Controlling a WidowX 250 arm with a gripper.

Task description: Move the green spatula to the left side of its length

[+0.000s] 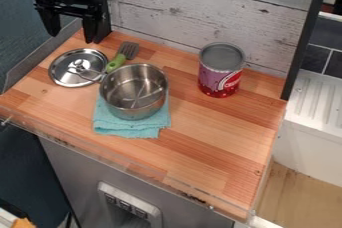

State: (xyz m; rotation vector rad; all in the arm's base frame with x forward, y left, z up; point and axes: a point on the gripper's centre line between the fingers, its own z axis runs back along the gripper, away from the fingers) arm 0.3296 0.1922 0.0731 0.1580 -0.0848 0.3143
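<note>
Soft, fairly even light falls across the wooden counter [214, 129] — pale highlights glint on the metal lid [62, 67] and steel pot [130, 89]. The white surface [310, 144] at right is bright; the lower left lies dim.

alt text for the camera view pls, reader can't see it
A black gripper hangs open over the far left of a wooden counter, near a green spatula lying just behind a steel pot on a teal cloth. A round lid lies left of the pot; a can stands to its right.
</note>
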